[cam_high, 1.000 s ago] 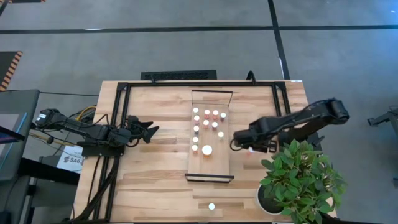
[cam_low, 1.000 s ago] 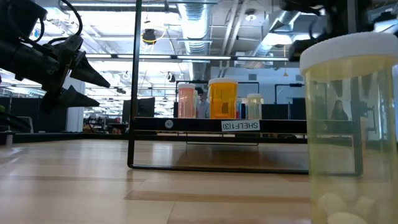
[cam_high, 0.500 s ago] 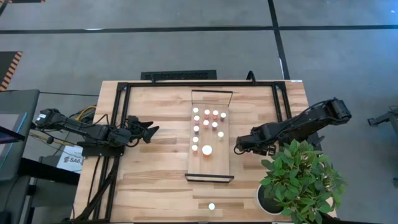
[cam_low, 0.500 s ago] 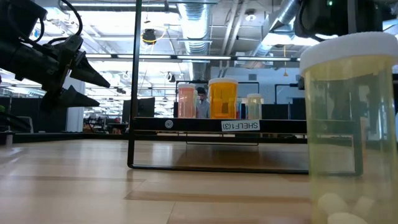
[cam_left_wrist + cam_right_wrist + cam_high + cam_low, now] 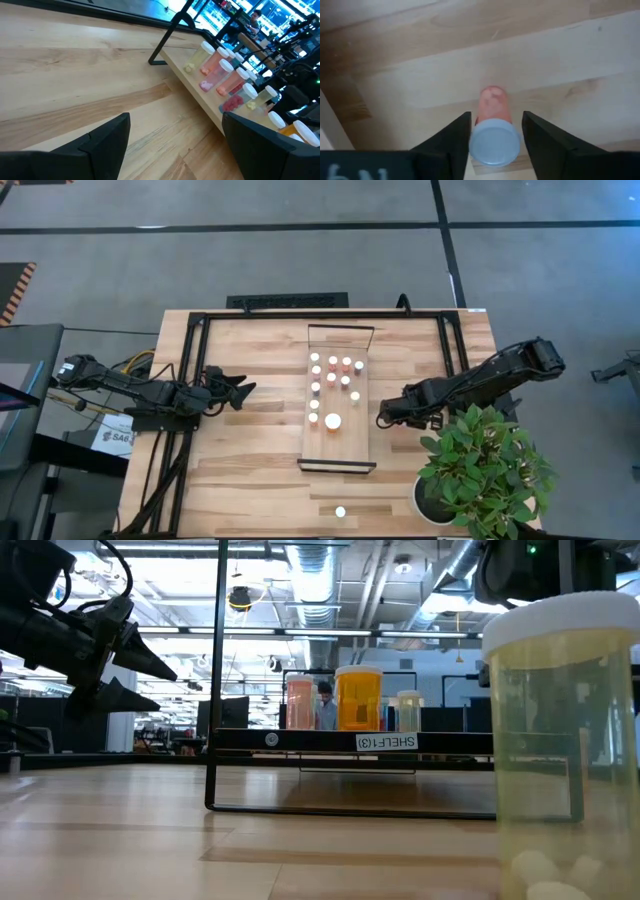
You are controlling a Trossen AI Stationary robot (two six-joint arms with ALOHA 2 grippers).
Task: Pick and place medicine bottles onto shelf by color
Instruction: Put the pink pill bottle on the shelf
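A pink medicine bottle (image 5: pixel 493 102) with a white cap stands upright on the tabletop, right of the shelf (image 5: pixel 340 448). My right gripper (image 5: pixel 496 117) points down over it, one finger on each side of the cap; in the high view the gripper (image 5: pixel 386 418) hides the bottle. Several white-capped bottles (image 5: pixel 332 375) stand on the shelf's far half, and one with a larger cap (image 5: pixel 332 421) on its near half. A yellowish bottle (image 5: pixel 340 511) stands alone near the table's front edge. My left gripper (image 5: pixel 240 388) waits open, left of the shelf. My right gripper has the pink bottle's white cap (image 5: pixel 480 145) between its two fingers, which lie against opposite sides of the cap. The fingers come from above, pointing down. The bottle stands upright with its base on the tabletop.
A potted plant (image 5: pixel 485 470) fills the near right corner, close beside my right arm. A black frame (image 5: pixel 190 380) runs around the table's far part. The yellowish bottle (image 5: pixel 560 740) looms large in the low view.
My right gripper has come down toward the tabletop and a little toward the near edge, stopping right of the shelf. My left arm has kept still.
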